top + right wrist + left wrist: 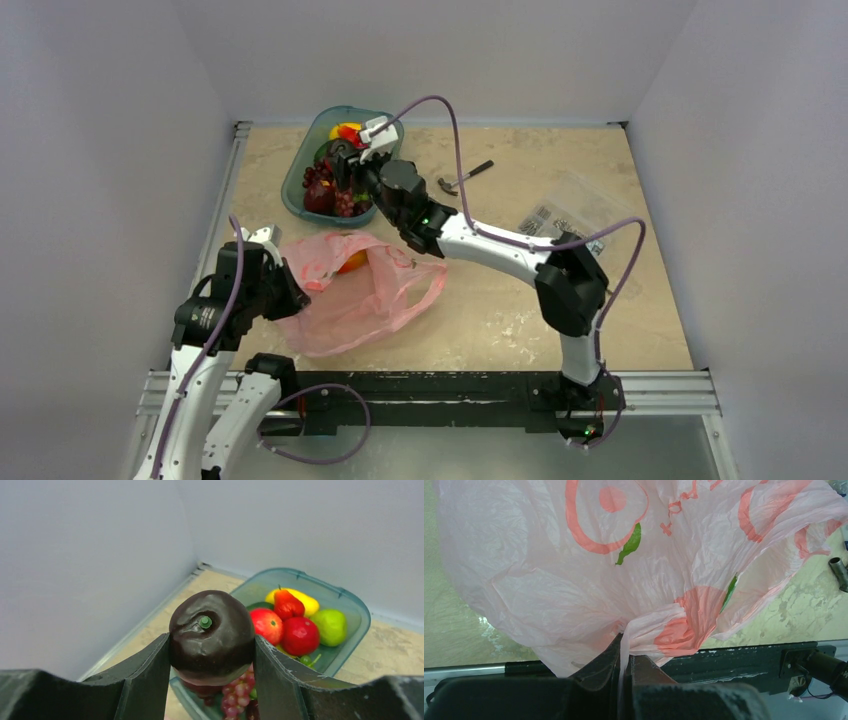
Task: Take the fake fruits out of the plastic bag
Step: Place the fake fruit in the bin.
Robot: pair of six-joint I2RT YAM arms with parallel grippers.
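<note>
The crinkly translucent pink plastic bag stretches left to right, its handles pointing right. The left gripper pinches its left edge. The right gripper clamps a dark-maroon fake fruit above the teal plastic tray.

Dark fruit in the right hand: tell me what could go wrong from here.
1. The dark fruit is pinched by its smooth round sides in the right hand, above the grapes in the teal tray; it may slip early, or land on the pile and roll out.
2. The left hand grips only a bunched fold of the thin plastic bag; the film could slide free or tear while an orange fruit is inside.
</note>
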